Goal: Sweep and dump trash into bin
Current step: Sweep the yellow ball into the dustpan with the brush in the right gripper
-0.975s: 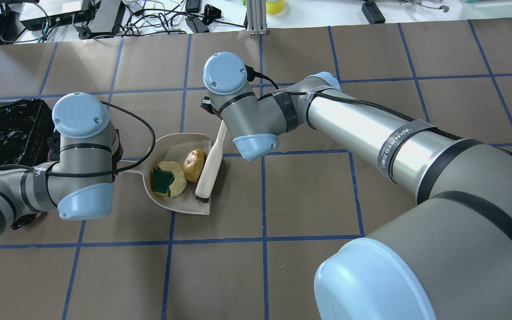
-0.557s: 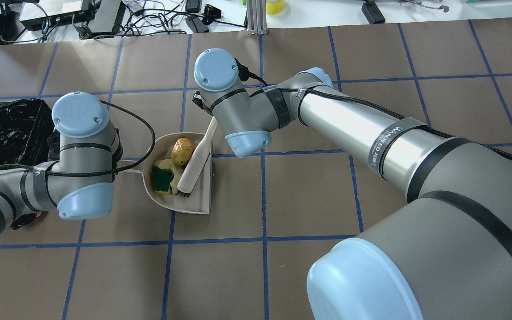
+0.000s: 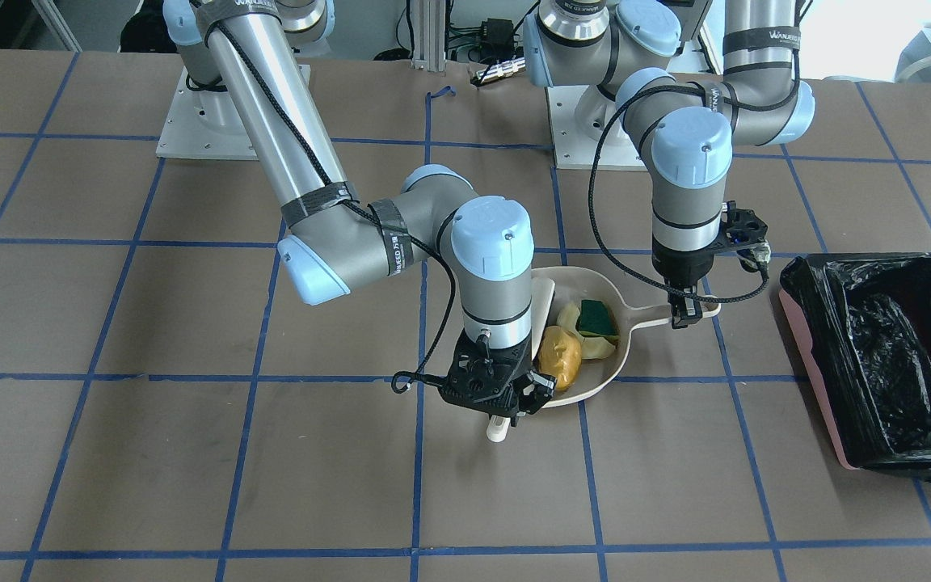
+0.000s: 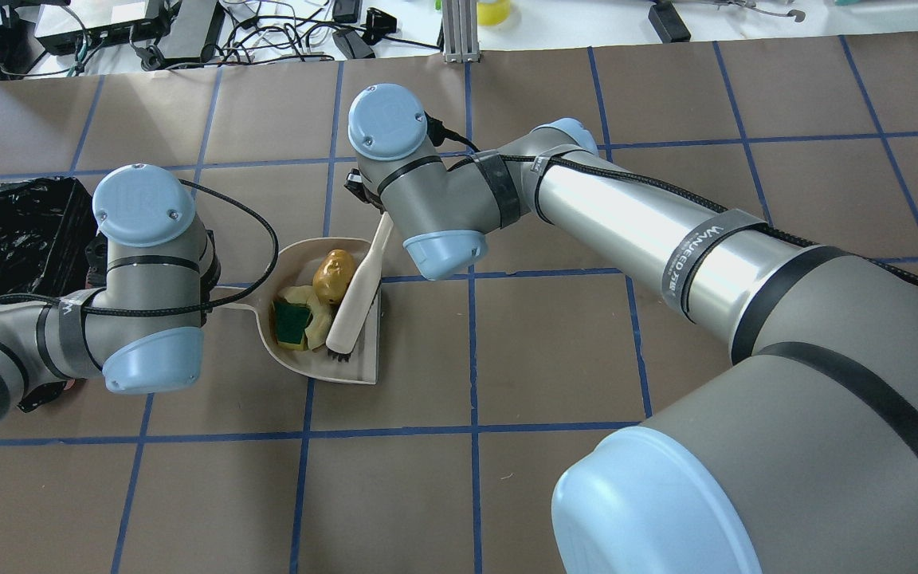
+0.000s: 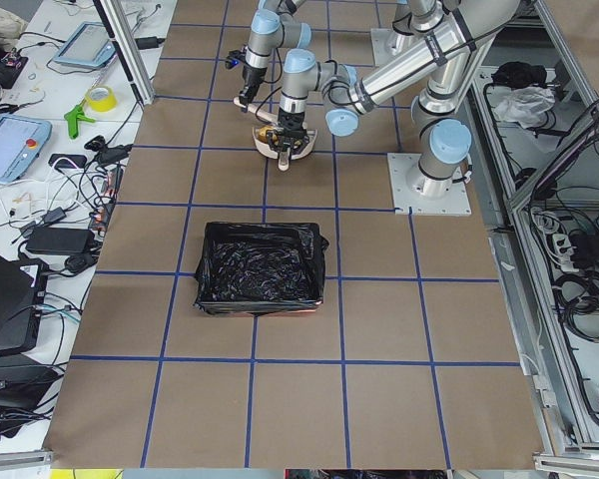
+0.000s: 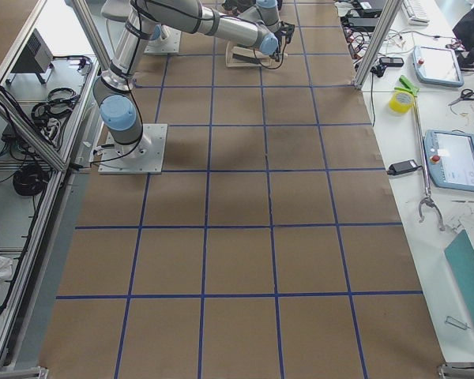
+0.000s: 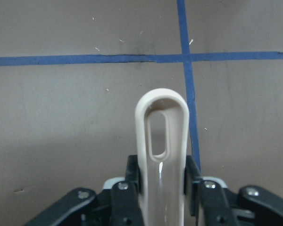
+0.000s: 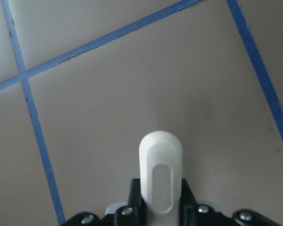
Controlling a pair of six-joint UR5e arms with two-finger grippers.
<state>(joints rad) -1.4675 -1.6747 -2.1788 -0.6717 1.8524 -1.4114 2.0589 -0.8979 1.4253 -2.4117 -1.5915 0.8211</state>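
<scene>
The beige dustpan [image 4: 359, 363] lies flat on the table and also shows in the front view [image 3: 577, 284]. Inside it lie the trash items: a glossy orange-yellow lump [image 4: 332, 276] [image 3: 558, 356] and a pale yellow curved piece with a green sponge block [image 4: 293, 319] [image 3: 591, 322]. My left gripper [image 3: 688, 314] [image 7: 161, 174] is shut on the dustpan handle. My right gripper [image 3: 502, 404] [image 8: 160, 202] is shut on the white brush [image 4: 355, 299] handle. The brush head rests in the pan mouth against the trash. The pink-sided bin [image 3: 809, 372] with its black bag [image 4: 21, 231] stands beside my left arm.
The table is brown paper with a blue tape grid. Cables and electronics [image 4: 188, 32] lie beyond its far edge. The bin also shows in the left exterior view [image 5: 205, 289], a square or so from the dustpan.
My right arm swept the brush left into the pan. The orange lump moved deeper in, up against the curved piece. My left arm and the dustpan stayed still.
</scene>
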